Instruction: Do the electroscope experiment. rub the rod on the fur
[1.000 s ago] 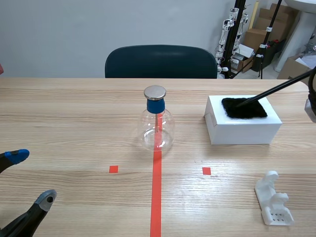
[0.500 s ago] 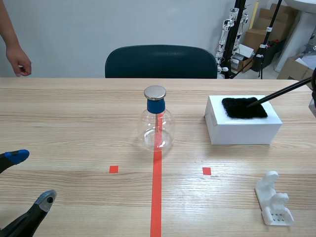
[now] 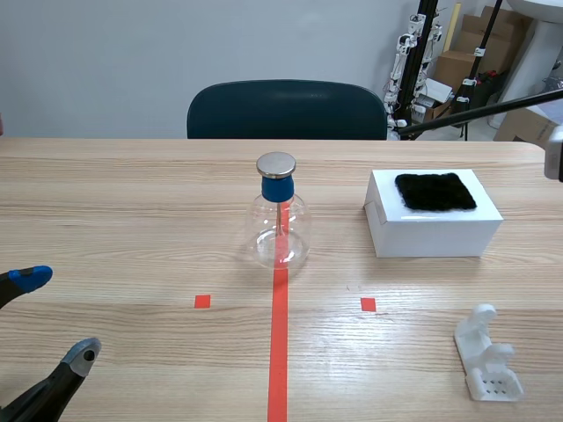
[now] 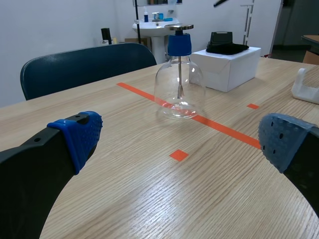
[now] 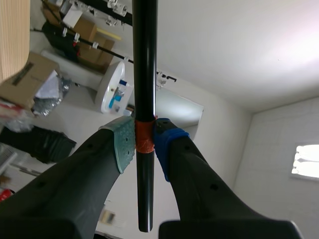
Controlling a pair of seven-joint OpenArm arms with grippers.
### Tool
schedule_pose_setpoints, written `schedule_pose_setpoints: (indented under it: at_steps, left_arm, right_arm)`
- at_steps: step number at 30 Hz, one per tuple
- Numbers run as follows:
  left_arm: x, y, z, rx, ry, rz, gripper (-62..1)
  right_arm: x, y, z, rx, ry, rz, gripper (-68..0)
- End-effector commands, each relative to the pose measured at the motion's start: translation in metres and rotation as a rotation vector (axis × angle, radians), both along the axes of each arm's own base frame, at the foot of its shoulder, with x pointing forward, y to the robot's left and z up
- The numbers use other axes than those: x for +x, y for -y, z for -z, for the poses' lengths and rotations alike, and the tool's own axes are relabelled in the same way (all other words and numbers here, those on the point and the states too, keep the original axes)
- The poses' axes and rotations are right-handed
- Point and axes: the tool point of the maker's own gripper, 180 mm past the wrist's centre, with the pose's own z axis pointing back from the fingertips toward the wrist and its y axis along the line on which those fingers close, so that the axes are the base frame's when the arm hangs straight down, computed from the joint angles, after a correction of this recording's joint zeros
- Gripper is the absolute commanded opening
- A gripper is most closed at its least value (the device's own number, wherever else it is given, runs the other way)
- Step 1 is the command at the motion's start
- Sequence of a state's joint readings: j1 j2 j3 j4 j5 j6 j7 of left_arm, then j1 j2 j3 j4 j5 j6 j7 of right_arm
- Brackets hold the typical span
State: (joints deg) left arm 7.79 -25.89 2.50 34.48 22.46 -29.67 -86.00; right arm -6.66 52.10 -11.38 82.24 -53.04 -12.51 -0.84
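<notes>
While our right gripper (image 5: 144, 144) pinches the black rod (image 3: 475, 110) up in the air, clear of the fur (image 3: 435, 191) on the white box (image 3: 431, 236), we figure the rubbing's over and the electroscope (image 3: 281, 215) is next, left gripper (image 4: 180, 137) spread wide.

Fur (image 3: 435, 191) on box (image 3: 431, 233), right of electroscope (image 3: 280, 230); rod (image 3: 479, 111) above; stand (image 3: 486, 356) nearer robot.
</notes>
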Motion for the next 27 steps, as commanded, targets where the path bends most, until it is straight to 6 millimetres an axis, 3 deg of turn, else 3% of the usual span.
schedule_pose_setpoints:
  at_steps: [1, 6, 10, 18, 27]
  left_arm:
    - [0.001, -0.004, -0.01, -0.02, 0.036, -0.003, 1.4]
    - [0.001, -0.004, -0.01, -0.02, 0.036, -0.004, 1.4]
    - [0.001, -0.004, -0.01, -0.02, 0.036, -0.004, 1.4]
    - [0.001, -0.004, -0.01, -0.02, 0.036, -0.004, 1.4]
    - [0.001, -0.004, -0.01, -0.02, 0.036, -0.004, 1.4]
  right_arm:
    - [0.001, -0.003, -0.029, 0.028, 0.073, -0.022, -67.5]
    - [-0.014, -0.017, -0.05, 0.181, 0.108, -0.067, -67.5]
    - [-0.032, -0.031, -0.055, 0.264, 0.112, -0.114, -67.5]
    - [-0.091, -0.079, -0.044, 0.427, 0.113, -0.264, -67.5]
    - [-0.165, -0.134, -0.016, 0.558, -0.045, -0.41, -67.3]
